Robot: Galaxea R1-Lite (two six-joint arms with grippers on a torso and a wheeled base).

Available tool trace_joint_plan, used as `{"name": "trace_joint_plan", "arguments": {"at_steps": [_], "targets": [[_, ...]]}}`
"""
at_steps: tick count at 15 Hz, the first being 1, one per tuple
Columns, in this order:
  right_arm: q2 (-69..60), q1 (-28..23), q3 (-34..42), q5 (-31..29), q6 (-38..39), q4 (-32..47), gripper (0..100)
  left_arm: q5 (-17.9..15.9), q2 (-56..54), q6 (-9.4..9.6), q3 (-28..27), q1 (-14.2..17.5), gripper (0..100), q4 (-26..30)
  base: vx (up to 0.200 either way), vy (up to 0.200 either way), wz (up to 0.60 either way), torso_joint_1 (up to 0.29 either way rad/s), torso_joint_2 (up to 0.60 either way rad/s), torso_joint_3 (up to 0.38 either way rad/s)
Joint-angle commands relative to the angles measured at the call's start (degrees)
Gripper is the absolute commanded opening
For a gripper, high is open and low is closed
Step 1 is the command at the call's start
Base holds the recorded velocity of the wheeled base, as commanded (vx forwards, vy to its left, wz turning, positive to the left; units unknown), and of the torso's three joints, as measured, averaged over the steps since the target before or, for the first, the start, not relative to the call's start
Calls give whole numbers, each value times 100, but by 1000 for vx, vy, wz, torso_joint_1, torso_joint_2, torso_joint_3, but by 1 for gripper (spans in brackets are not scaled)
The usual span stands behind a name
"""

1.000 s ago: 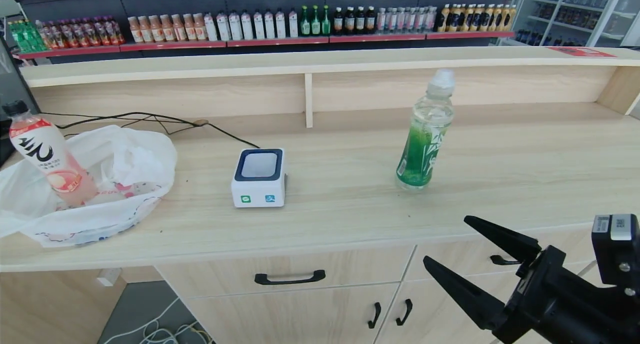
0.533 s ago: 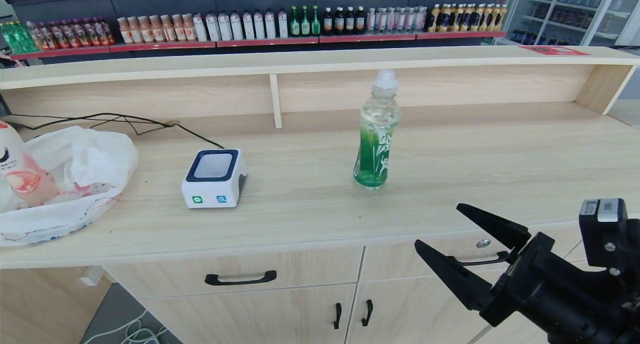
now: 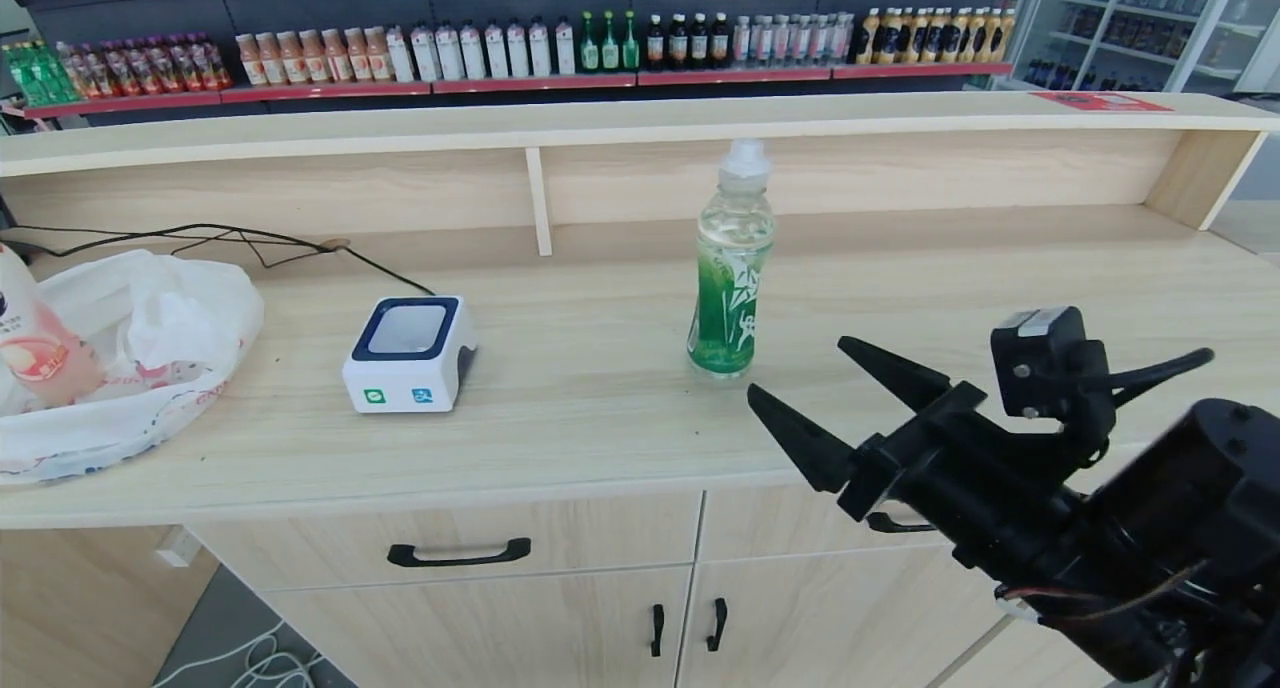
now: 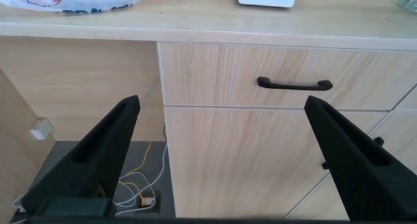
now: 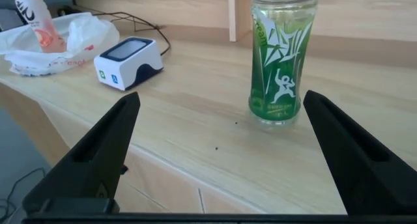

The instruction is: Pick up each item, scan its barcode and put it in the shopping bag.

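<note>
A clear bottle with a green label (image 3: 730, 268) (image 5: 281, 55) stands upright on the wooden counter (image 3: 600, 418), right of the white barcode scanner (image 3: 408, 353) (image 5: 127, 60). A white shopping bag (image 3: 150, 328) (image 5: 65, 38) lies at the counter's left end with a pink-labelled bottle (image 3: 30, 338) (image 5: 32, 12) standing in it. My right gripper (image 3: 797, 366) (image 5: 221, 97) is open and empty, hovering just before the counter's front edge, a short way right of the green bottle and pointing at it. My left gripper (image 4: 221, 101) is open and empty, low in front of the cabinet.
A black cable (image 3: 230, 238) runs from the scanner along the counter's back. A raised wooden ledge (image 3: 640, 128) with a divider (image 3: 538, 203) backs the counter. Drawers and doors with black handles (image 3: 458, 553) (image 4: 294, 84) sit below. Drink shelves line the far wall.
The head camera has panned, sliding the scene left. My right gripper has moved forward toward the green bottle, still open.
</note>
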Motion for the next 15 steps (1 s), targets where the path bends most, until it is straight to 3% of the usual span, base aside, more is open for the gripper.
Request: {"name": "trace_joint_plan", "arguments": {"at_steps": [1, 3, 9, 11, 15], "targets": [[637, -239, -520, 25, -1, -8, 100, 0, -2, -1, 0, 0, 100, 0, 0, 0, 0, 0, 0, 0], [953, -520, -828, 78, -1, -8, 100, 0, -2, -1, 0, 0, 100, 0, 0, 0, 0, 0, 0, 0], [1454, -652, -1355, 148, -36, -8, 100, 0, -2, -1, 0, 0, 100, 0, 0, 0, 0, 0, 0, 0], [1639, -986, -1680, 183, -10, -8, 100, 0, -2, -1, 0, 0, 100, 0, 0, 0, 0, 0, 0, 0], [1867, -942, -1962, 165, -10, -8, 100, 0, -2, -1, 0, 0, 100, 0, 0, 0, 0, 0, 0, 0]]}}
